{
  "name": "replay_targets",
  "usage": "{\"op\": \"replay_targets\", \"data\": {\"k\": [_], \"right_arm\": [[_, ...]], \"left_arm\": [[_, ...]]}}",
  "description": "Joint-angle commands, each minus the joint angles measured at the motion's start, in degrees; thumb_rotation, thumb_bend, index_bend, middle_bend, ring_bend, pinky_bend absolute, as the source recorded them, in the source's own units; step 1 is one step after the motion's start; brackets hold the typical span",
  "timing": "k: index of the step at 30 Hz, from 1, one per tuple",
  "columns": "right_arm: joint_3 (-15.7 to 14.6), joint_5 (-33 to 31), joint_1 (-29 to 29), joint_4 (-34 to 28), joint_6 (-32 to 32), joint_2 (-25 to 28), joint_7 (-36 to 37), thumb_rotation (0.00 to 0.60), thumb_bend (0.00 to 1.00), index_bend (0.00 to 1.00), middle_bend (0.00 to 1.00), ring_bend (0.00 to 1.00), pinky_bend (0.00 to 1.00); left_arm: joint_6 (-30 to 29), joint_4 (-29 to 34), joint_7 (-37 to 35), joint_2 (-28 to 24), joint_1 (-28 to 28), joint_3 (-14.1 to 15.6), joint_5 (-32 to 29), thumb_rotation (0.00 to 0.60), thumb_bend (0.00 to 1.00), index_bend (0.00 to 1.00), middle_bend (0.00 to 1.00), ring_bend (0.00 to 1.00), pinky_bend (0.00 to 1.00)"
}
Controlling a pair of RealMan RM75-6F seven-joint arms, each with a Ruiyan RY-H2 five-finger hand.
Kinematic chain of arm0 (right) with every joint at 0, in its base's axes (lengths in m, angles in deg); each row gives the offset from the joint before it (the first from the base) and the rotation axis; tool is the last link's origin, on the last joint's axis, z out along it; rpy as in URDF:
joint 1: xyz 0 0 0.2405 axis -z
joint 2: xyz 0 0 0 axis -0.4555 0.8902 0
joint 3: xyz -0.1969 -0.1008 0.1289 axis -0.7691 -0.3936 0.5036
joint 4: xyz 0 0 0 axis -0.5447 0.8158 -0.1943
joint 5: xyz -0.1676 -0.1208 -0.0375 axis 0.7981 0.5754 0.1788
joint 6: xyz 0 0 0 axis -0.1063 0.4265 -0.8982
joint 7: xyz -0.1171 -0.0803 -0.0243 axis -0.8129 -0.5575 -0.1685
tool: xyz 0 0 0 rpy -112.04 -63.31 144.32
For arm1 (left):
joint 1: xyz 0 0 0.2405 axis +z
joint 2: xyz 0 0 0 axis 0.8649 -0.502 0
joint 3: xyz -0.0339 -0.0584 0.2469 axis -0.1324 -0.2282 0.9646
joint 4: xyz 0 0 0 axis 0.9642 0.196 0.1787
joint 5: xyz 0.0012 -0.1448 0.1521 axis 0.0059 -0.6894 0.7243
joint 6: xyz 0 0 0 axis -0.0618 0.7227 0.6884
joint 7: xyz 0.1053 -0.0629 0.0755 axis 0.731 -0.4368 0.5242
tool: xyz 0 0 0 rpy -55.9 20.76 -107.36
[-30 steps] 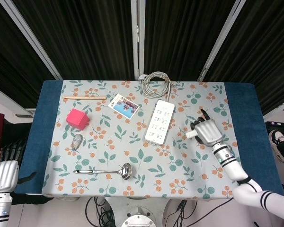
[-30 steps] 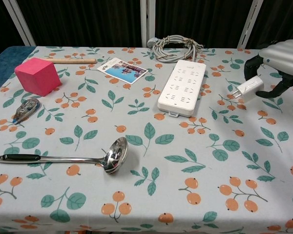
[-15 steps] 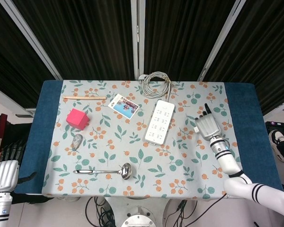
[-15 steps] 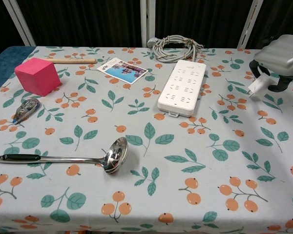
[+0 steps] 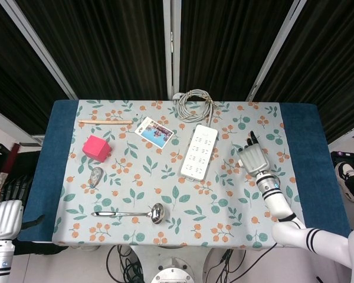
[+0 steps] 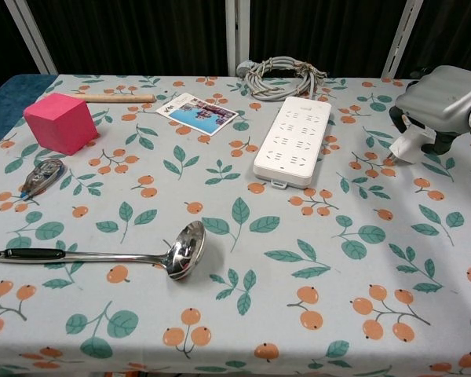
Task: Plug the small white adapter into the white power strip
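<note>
Left hand (image 5: 5,217) hangs off the table's left edge, idle; its grasp state cannot be told. Power strip (image 6: 293,140): flat, smooth white plastic slab, rows of sockets up, lying mid-table on the leaf-print cloth (image 6: 243,259). Right hand (image 6: 438,94) is letting go of the adapter (image 6: 403,145), a small glossy white block, on the cloth right of the strip. Step: set down and release. Next probably needs prongs turned down and aligned over a socket.
</note>
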State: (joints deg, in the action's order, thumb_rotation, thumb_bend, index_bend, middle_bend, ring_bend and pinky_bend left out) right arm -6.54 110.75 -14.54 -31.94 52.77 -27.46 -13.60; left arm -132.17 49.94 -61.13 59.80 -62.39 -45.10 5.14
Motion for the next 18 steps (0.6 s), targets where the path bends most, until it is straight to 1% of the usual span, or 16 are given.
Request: {"op": "replay_targets", "data": {"k": [1, 11, 14, 16, 18], "right_arm": [[-0.25, -0.44, 0.00, -0.53, 0.21, 0.30, 0.01, 0.600, 0.33, 0.33, 0.39, 0.14, 0.00], [-0.93, -1.21, 0.05, -2.13, 0.77, 1.02, 1.38, 0.600, 0.33, 0.26, 0.36, 0.12, 0.00], [-0.94, -1.21, 0.35, -3.50, 1.60, 1.81, 2.06, 0.600, 0.33, 0.20, 0.33, 0.09, 0.00], [-0.86, -0.65, 0.77, -5.34, 2.96, 2.78, 2.67, 0.600, 0.33, 0.15, 0.31, 0.07, 0.00], [-0.95, 0.39, 1.42, -7.99, 4.50, 4.18, 3.57, 0.600, 0.33, 0.13, 0.29, 0.05, 0.00]], "left_arm": [[-0.03, -0.14, -0.11, 0.08, 0.00, -0.02, 0.01, 0.600, 0.00, 0.06, 0.00, 0.00, 0.00], [-0.20, -0.24, -0.10, 0.11, 0.02, -0.02, 0.18, 0.600, 0.00, 0.06, 0.00, 0.00, 0.00], [-0.32, -0.22, -0.09, 0.07, 0.01, -0.05, 0.27, 0.600, 0.00, 0.06, 0.00, 0.00, 0.00], [-0.41, -0.21, 0.03, 0.03, 0.01, -0.06, 0.35, 0.600, 0.00, 0.06, 0.00, 0.00, 0.00], [-0.51, -0.19, 0.04, 0.02, 0.02, -0.09, 0.38, 0.600, 0.00, 0.06, 0.00, 0.00, 0.00]]}}
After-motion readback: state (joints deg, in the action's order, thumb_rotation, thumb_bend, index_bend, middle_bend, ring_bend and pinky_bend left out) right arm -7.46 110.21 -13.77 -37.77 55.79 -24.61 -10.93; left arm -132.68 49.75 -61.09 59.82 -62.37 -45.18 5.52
